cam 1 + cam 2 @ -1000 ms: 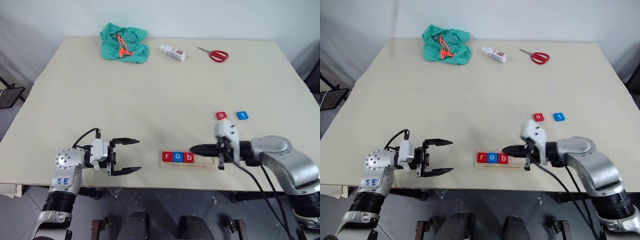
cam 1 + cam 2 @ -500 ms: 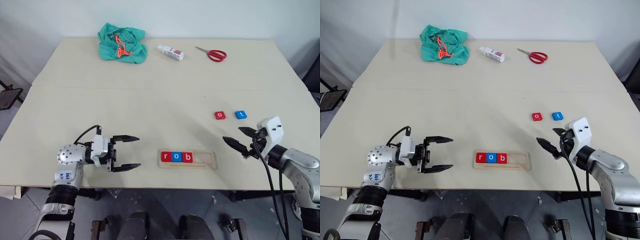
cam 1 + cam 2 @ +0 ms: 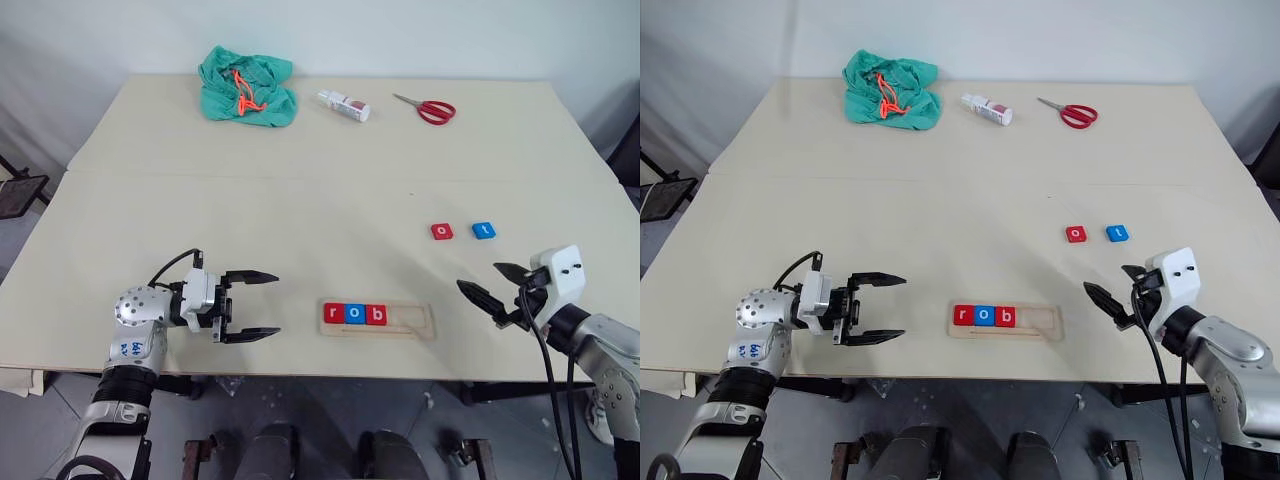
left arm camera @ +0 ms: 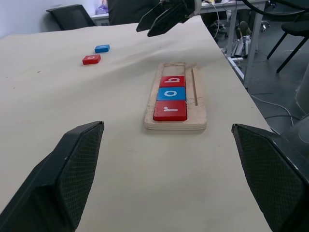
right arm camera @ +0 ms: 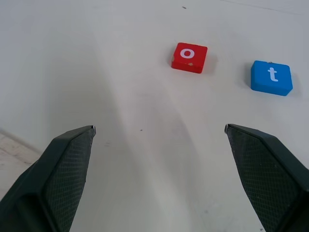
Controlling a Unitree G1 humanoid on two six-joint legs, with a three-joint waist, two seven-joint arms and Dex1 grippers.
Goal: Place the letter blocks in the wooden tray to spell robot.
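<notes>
The wooden tray (image 3: 412,321) lies near the table's front edge, with a red r (image 3: 334,313), a blue o (image 3: 355,314) and a red b (image 3: 376,315) side by side at its left end. A red o block (image 3: 442,231) and a blue t block (image 3: 484,230) lie loose on the table beyond the tray's right end. My right gripper (image 3: 487,290) stands open and empty right of the tray, pointing toward the loose blocks. My left gripper (image 3: 262,304) stands open and empty left of the tray, pointing at it.
At the table's far side lie a green cloth with an orange cord (image 3: 246,84), a small white bottle (image 3: 344,104) and red scissors (image 3: 431,108). The front table edge runs just below the tray.
My right gripper has left its place at the tray beside the b, opened, and swung away to the right. The left gripper has kept still.
</notes>
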